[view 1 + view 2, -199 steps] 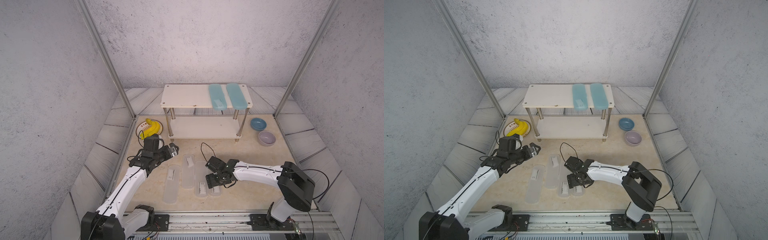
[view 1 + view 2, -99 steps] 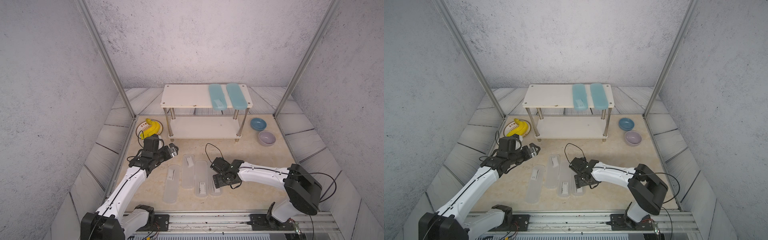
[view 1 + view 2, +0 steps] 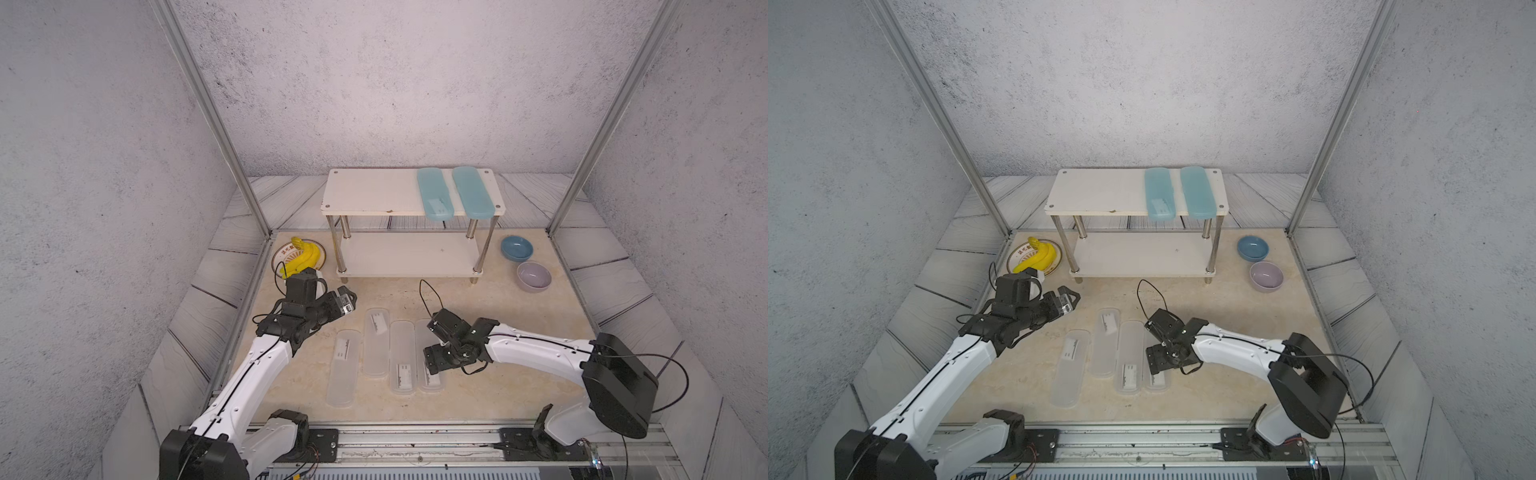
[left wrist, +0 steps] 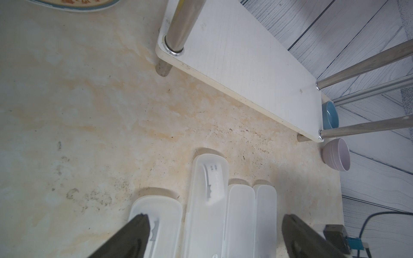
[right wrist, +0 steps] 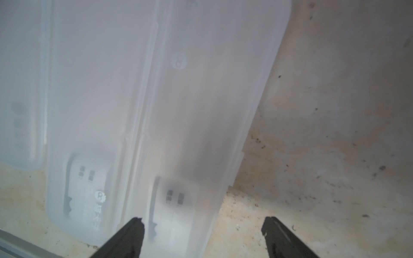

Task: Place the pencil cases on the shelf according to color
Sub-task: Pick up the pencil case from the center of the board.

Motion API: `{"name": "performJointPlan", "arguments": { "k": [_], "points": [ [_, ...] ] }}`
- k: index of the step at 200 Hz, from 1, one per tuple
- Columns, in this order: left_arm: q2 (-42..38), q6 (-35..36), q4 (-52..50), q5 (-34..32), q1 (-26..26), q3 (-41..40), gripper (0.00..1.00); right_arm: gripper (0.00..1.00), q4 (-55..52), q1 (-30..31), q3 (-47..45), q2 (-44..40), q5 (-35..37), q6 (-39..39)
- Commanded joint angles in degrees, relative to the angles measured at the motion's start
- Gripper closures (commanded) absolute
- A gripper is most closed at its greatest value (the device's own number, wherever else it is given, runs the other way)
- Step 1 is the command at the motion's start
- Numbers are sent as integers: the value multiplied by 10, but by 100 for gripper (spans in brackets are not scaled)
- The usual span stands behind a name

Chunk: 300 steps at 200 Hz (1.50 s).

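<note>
Two teal pencil cases point(image 3: 434, 197) point(image 3: 473, 195) lie side by side at the right end of the shelf's top board point(image 3: 374, 193). Its lower board point(image 3: 407, 253) is bare. Several frosted clear pencil cases point(image 3: 376, 347) lie in a row on the floor in front of the shelf. My right gripper point(image 5: 203, 223) is open low over the rightmost clear case point(image 5: 201, 111), one finger at the seam with its neighbour, the other over bare floor. My left gripper point(image 4: 214, 223) hovers open above the far ends of the clear cases point(image 4: 207, 189), holding nothing.
A plate with bananas point(image 3: 301, 257) sits left of the shelf. A blue bowl point(image 3: 516, 248) and a lilac bowl point(image 3: 534, 276) sit to its right. Metal frame posts point(image 3: 232, 137) stand at the back corners. The arms' rail point(image 3: 415, 440) runs along the front edge.
My right arm has shifted a little to the right, so its gripper now sits over the rightmost clear case. The left arm has not moved.
</note>
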Motion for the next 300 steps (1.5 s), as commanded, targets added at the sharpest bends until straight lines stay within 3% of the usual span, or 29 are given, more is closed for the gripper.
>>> {"name": "performJointPlan", "arguments": {
  "k": [1, 132, 187, 236, 300],
  "points": [
    [-17, 12, -10, -5, -3, 1, 1, 11, 4, 4, 18, 15, -22, -9],
    [-11, 19, -14, -2, -3, 6, 1, 11, -41, 22, 42, 92, 36, 9],
    [-6, 16, -12, 3, -3, 7, 1, 9, -87, 13, 3, 46, 112, 29],
    [-6, 17, -12, 4, -3, 10, 1, 8, -101, -19, -22, -13, 115, 29],
    [-7, 17, -12, 4, -3, 10, 1, 8, -89, -17, -52, -106, 82, 52]
  ]
}}
